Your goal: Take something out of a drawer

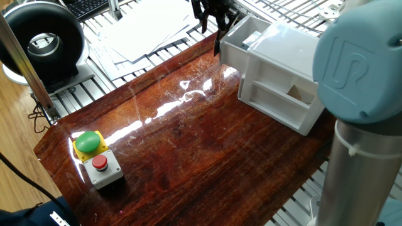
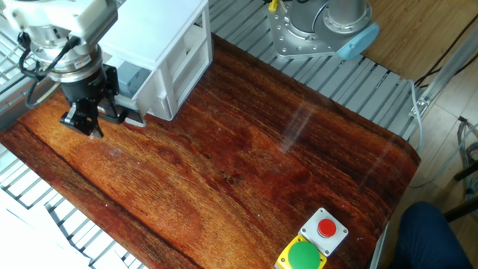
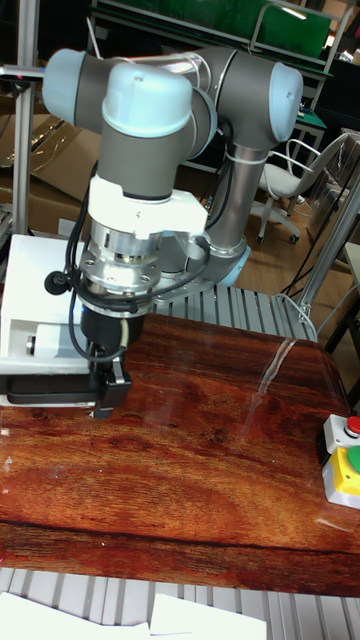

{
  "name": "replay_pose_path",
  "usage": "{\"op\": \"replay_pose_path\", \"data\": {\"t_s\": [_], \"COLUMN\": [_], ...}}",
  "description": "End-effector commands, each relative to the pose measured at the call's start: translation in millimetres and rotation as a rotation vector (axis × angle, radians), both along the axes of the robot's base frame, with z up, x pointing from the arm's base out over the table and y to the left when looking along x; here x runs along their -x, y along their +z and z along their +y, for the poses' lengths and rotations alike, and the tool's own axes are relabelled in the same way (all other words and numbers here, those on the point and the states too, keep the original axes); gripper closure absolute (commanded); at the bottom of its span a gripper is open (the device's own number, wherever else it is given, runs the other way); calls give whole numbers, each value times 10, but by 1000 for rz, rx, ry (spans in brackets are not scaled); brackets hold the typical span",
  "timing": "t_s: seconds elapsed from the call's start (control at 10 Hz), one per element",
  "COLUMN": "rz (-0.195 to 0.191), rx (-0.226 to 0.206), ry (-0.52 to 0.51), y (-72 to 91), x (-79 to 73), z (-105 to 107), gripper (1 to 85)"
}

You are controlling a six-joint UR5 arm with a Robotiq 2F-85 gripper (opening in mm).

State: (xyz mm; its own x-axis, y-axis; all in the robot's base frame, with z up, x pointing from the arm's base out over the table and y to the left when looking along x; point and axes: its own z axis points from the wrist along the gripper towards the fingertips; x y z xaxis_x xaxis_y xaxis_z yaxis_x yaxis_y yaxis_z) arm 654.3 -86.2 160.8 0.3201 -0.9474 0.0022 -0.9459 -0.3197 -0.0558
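One cabinet (image 1: 286, 69), two drawers, one cube (image 2: 131, 75), two button boxes (image 1: 95, 157), two buttons.

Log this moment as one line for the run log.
phase: opening drawer | gripper: at front of white plastic upper drawer, grip state unclear | drawer: partly out | pale grey-white cube: inside drawer, untouched

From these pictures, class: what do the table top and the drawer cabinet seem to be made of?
Table top: looks like dark red-brown wood, varnished glossy; grain streaks and bright reflections show. Cabinet: seems white plastic, smooth and slightly matte; thin moulded walls, uniform colour. Neither is certain by look alone.
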Motion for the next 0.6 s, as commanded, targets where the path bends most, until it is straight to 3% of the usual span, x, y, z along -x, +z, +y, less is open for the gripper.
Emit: {"op": "replay_pose_path", "data": {"t_s": [0.0, 0.5], "rz": [-4, 8], "rx": [-6, 18], "ry": [-8, 15], "y": [49, 131], "x": [-131, -82], "z": [97, 44], "gripper": [383, 383]}}
